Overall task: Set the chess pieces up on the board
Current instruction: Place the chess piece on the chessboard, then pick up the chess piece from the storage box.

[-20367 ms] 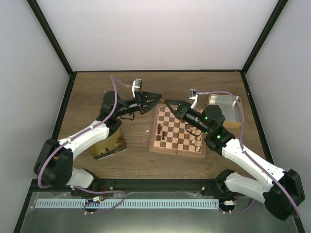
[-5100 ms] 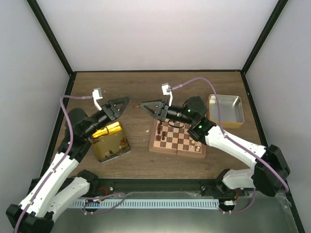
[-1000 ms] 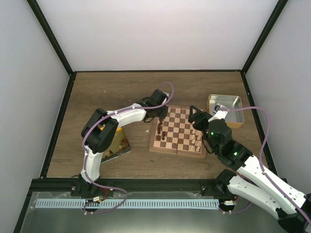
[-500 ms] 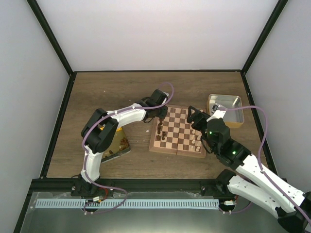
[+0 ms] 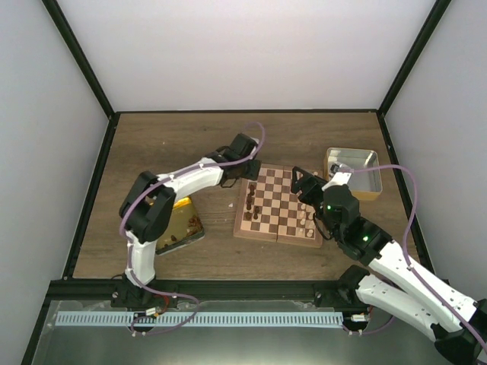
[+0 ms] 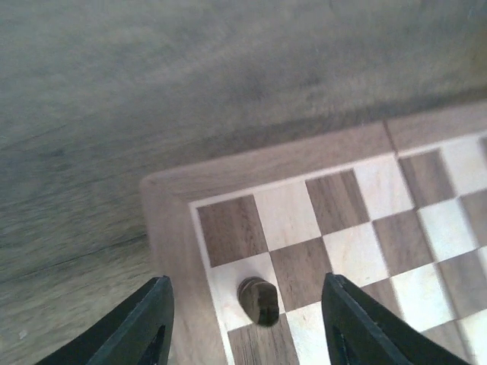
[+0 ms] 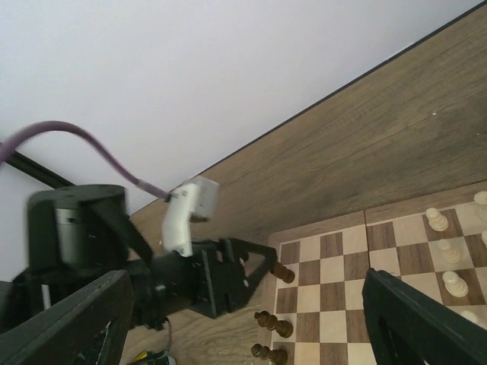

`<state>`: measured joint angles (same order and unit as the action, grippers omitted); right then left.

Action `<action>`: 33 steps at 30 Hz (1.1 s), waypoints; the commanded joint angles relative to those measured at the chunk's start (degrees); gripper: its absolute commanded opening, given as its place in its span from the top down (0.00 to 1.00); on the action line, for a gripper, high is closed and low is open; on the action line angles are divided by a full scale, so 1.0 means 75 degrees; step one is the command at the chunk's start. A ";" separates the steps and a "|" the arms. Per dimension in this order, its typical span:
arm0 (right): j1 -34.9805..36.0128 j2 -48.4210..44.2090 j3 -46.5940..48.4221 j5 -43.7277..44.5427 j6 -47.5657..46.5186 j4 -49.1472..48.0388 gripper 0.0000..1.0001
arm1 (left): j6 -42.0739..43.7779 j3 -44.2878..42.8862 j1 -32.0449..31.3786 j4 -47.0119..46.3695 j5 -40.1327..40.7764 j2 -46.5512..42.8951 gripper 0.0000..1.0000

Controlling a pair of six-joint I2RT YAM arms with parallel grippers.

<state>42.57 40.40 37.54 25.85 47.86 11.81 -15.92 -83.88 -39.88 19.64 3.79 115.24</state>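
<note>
Left jaws: you have the left gripper (image 6: 245, 283) spread, one finger on either side of a dark piece (image 6: 259, 301). Neither finger touches it.
Right jaws: your right gripper (image 5: 301, 184) stands spread wide with nothing between its fingers.
Left arm pose: you reach it far forward and to the right in a long arc. The wrist is bent down over the far left corner of the board (image 5: 278, 236).
Right arm pose: yours leans forward and leftward from its base, wrist above the board's right half. Its camera looks across at the left gripper.
Piece between the jaws: it stands upright on a light square in the edge column, one square from the corner. It is small with a rounded top.
Left side of board: the other dark pieces (image 5: 250, 208) stand in a short file.
Right side of board: the cream pieces (image 7: 449, 251) stand upright, each within its square.
Board: it lies flat mid-way across the wooden surface (image 5: 175, 141), checkered light and dark brown, with a tan border.
Left of board: the gold tin (image 5: 173, 225) sits apart from the board, partly under your left arm.
Right of board: the silver tin (image 5: 376, 182) sits near the far right corner.
</note>
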 commanded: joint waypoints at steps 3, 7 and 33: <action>-0.0015 0.0189 0.0108 -0.0288 0.0094 -0.0270 0.16 | -0.0609 0.0350 0.0446 0.0228 0.0060 -0.1934 0.40; -0.0015 0.0538 0.0168 -0.0584 -0.0069 -0.0432 0.16 | -0.1142 0.1226 0.0763 0.0843 0.0615 -0.3208 0.37; -0.0027 0.1715 0.0454 -0.1057 -0.0317 -0.0940 0.16 | -0.5230 0.6271 0.2691 0.2138 0.3646 -0.5666 0.61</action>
<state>42.54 53.87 38.52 17.08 46.74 5.89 -52.05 -38.63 -21.15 38.35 27.99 70.00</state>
